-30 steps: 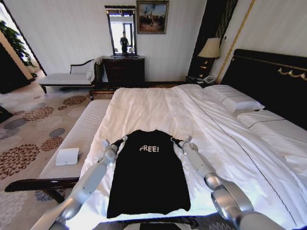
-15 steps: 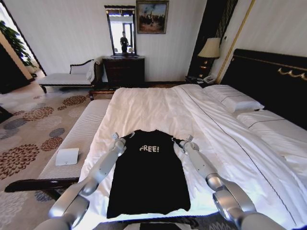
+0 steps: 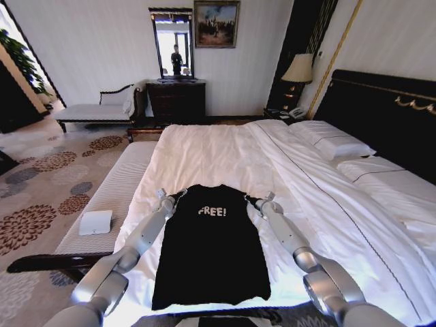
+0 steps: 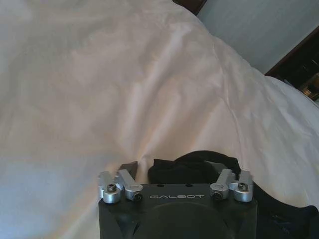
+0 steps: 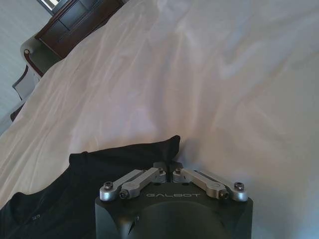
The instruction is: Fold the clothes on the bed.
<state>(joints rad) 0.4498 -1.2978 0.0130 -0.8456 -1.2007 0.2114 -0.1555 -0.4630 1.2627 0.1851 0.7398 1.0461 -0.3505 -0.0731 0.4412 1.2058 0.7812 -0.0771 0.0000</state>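
Two grippers sit at the shoulders of the black T-shirt (image 3: 210, 248), one on each side. In the right wrist view the fingers (image 5: 164, 172) of the right gripper (image 3: 250, 200) are pinched together, tips touching, on the edge of the shirt's right sleeve (image 5: 149, 148). In the left wrist view the fingers (image 4: 128, 168) of the left gripper (image 3: 178, 195) stand wide apart, with the bunched left sleeve (image 4: 194, 167) lying between them and not clamped.

Beyond the fingers, both silver arms reach forward from the bottom of the head view, running alongside the shirt's two long edges. The shirt lies flat and front up on the near part of the bed (image 3: 225, 146), the white "FREE!" lettering (image 3: 212, 211) readable on its chest, collar toward the far end and hem nearest the robot. White bedding lies beyond it and to its left and right, and pillows (image 3: 337, 144) lie by the dark headboard (image 3: 381, 116) on the right. A white striped bench (image 3: 112, 197) stands just beside the bed on the left.
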